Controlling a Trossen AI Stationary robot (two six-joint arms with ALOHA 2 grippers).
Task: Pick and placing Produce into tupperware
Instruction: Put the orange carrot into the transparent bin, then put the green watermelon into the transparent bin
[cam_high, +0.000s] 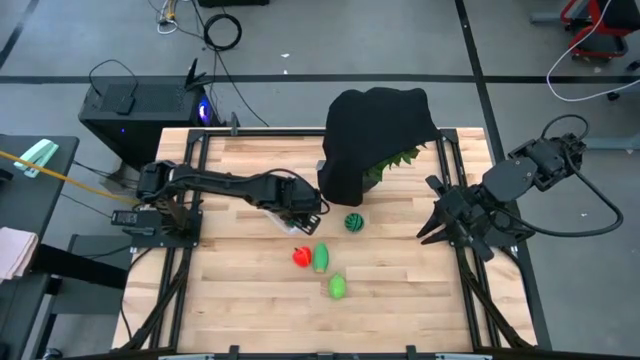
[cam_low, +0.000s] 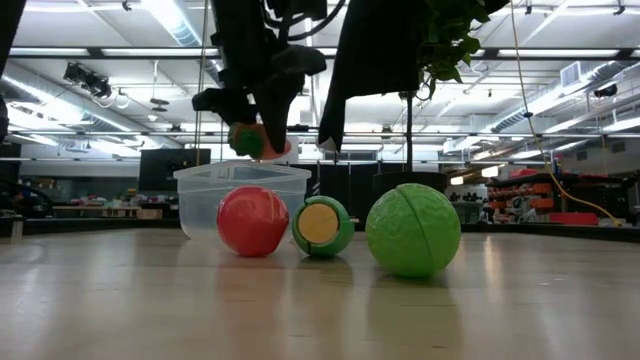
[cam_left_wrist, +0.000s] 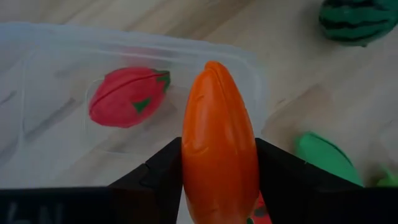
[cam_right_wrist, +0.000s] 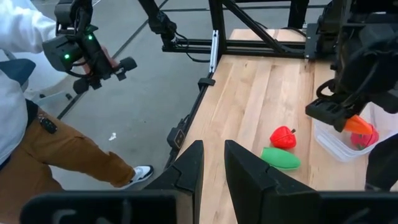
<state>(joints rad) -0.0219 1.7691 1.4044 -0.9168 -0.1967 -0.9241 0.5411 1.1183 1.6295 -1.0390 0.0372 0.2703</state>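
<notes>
My left gripper (cam_high: 298, 205) hangs over the clear tupperware (cam_left_wrist: 249, 62) and is shut on an orange carrot toy (cam_left_wrist: 217, 124). One red toy (cam_left_wrist: 127, 96) lies inside the box. On the table near the box are the dark-green striped ball (cam_high: 354, 222), a red toy (cam_high: 301, 257) and two light green toys (cam_high: 321, 257) (cam_high: 338, 287). My right gripper (cam_high: 432, 228) waits open at the table's right edge, touching nothing. My left gripper pinches the orange carrot toy between its two fingers (cam_left_wrist: 280, 168), one on each long side (cam_left_wrist: 199, 162) of its nearer half. The fingers come from above, and the pointed end (cam_left_wrist: 214, 67) sticks out past them. The toy hangs lifted clear above the box's rim (cam_low: 240, 172).
Black cloth (cam_high: 375, 140) draped over spiky green leaves stands at the table's far edge behind the striped ball. A person (cam_right_wrist: 37, 124) holding a dark device stands off the table's near side in the right wrist view. Bare wood lies on the table's near left.
</notes>
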